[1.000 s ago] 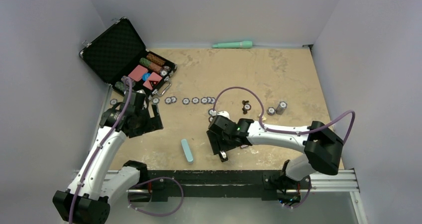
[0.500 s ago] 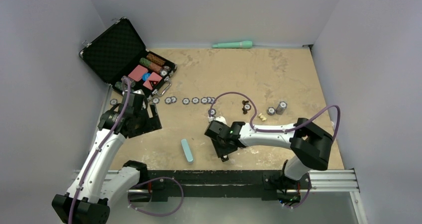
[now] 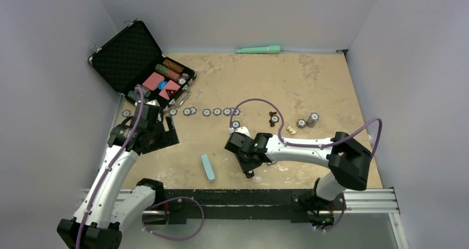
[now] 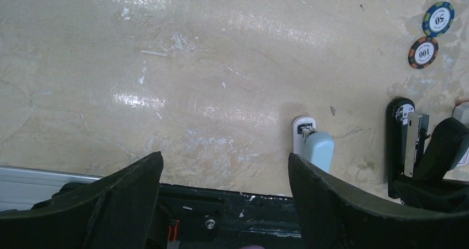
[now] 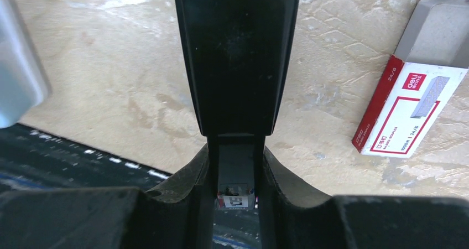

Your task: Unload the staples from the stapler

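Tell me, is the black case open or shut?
Open: the case has its lid tilted back, and rows of chips show inside.

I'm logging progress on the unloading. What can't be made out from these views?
Any staples: right wrist, the black body of the stapler covers its inside; left wrist, its channel is too small to read.
Top view: stapler mostly hidden under the right pincer.
Right wrist: red-and-white box cut off by the right edge.
Right wrist: teal bar blurred, cut by the left edge.
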`<action>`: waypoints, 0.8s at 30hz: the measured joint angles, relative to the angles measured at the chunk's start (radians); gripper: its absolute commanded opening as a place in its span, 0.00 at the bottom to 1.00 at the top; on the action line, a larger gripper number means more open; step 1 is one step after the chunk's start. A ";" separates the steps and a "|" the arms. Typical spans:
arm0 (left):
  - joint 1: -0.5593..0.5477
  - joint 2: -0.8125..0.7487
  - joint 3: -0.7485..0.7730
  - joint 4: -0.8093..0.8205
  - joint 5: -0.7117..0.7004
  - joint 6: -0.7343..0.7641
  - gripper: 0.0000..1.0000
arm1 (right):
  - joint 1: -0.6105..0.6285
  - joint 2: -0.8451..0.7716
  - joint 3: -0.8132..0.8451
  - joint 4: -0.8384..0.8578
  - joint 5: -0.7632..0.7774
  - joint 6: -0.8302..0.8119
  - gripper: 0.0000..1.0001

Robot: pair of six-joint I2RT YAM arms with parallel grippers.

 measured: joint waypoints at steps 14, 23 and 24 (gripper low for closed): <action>0.000 -0.049 -0.003 0.000 0.000 0.000 0.89 | 0.002 -0.120 0.215 -0.018 -0.049 -0.031 0.00; -0.001 -0.114 -0.002 -0.005 -0.011 0.000 1.00 | -0.063 -0.122 0.314 -0.005 -0.134 -0.074 0.00; -0.001 -0.133 -0.002 -0.004 -0.008 0.001 1.00 | -0.082 -0.123 0.315 0.000 -0.154 -0.078 0.00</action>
